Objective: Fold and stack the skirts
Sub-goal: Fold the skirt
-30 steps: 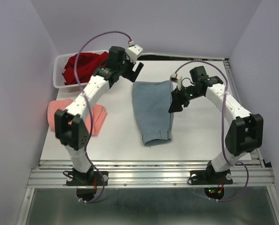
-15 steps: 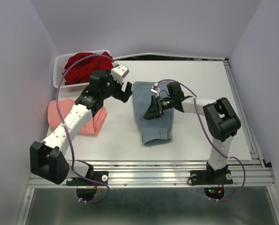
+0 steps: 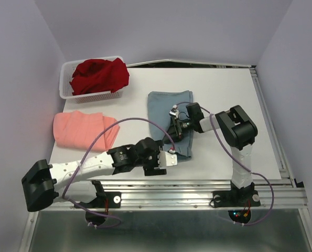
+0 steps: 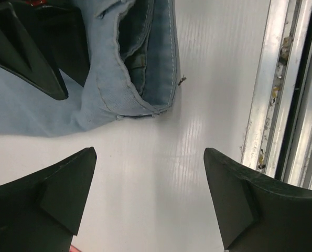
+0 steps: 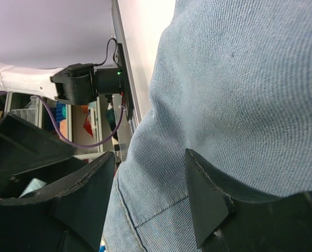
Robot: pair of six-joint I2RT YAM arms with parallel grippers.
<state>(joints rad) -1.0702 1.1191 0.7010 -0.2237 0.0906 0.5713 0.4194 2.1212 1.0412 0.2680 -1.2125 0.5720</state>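
two tools meet at a blue-grey skirt

the left tool [image 4: 148, 157] hangs low over bare white worktop [image 3: 224, 94] with its fingers spread wide and nothing between them, just short of the near hem of the blue-grey skirt [image 3: 169, 102]. the right tool [image 5: 149, 157] is down on the same skirt, near its left edge, in the nearer half. its fingers stand partly apart with denim-like cloth filling the gap, and it cannot be told whether they pinch a fold. the skirt lies lengthwise at the centre of the worktop, hem toward the arm bases. a salmon-pink skirt [image 3: 79, 128] rests folded near the left edge, well apart from it. a dark red skirt [image 3: 99, 73] is heaped in a white mesh basket [image 3: 90, 96] at the far left corner. an aluminium rail [image 3: 171, 195] runs along the near edge, and pale lilac walls [image 3: 19, 63] close in the left, back and right sides.
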